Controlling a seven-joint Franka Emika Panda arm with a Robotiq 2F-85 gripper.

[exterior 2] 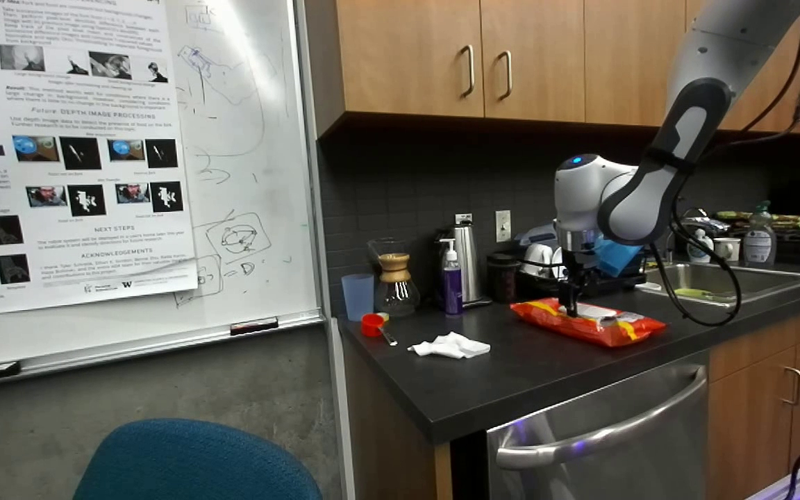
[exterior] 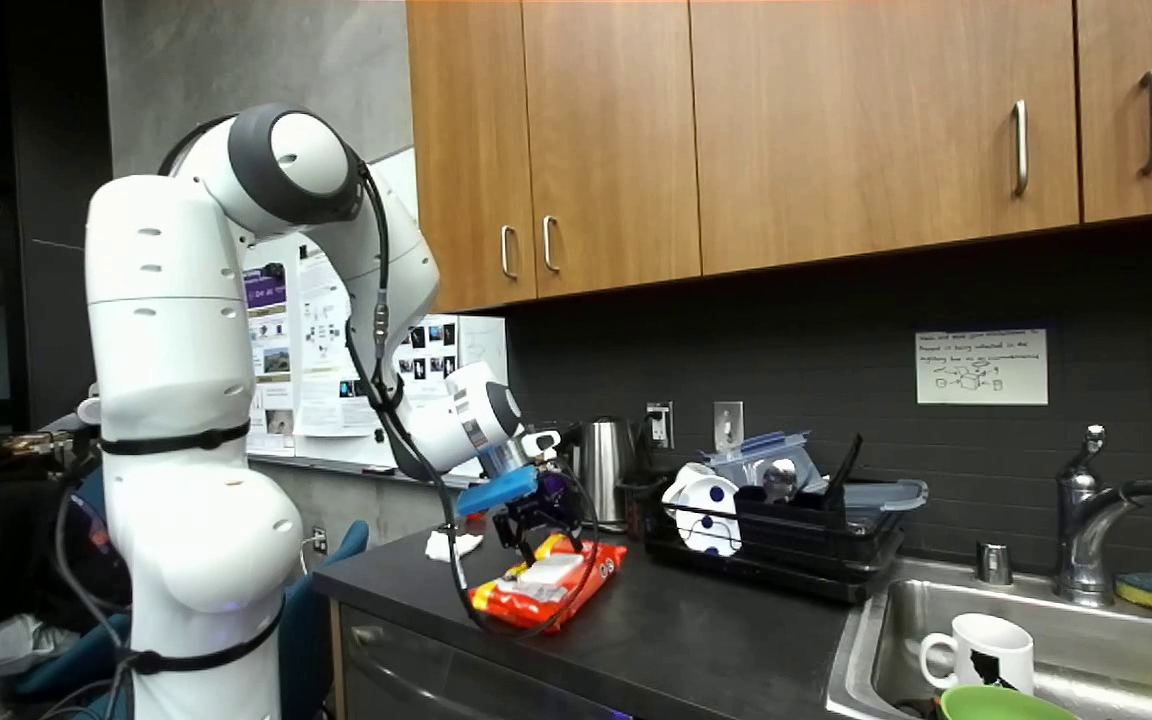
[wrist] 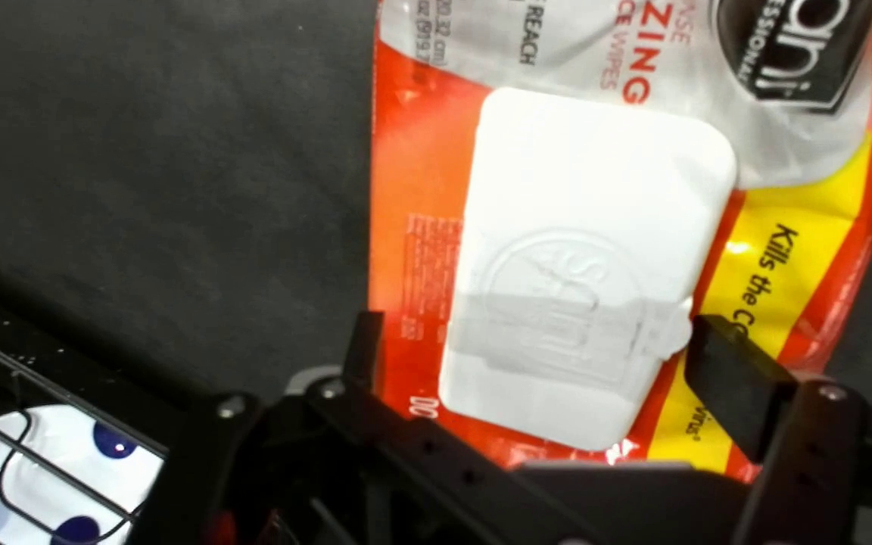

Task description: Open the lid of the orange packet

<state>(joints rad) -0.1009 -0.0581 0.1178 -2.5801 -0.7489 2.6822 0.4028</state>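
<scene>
On the counter (exterior 2: 455, 389) lies the orange packet (exterior 2: 598, 328); from the wrist its white lid (wrist: 595, 182) (closed, as it looks) appears between the jaws of the gripper (wrist: 538, 333), wide apart and holding nothing. The lid's long axis runs across their line; its tab (wrist: 674, 329) is just beside one finger (wrist: 739, 386), so probably the move should start there.

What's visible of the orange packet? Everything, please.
The orange packet looks like glossy, flexible plastic, red-orange with a silvery panel and a yellow band; "WIPES" is legible. Its white lid, seemingly stiffer plastic, is rectangular with rounded corners, an embossed emblem and a small side tab, and is shut. The packet lies lid-up on the dark counter, apart from the black dish rack. The gripper stands open over it, jaws either side of the lid; whether they touch it, I can't tell.
</scene>
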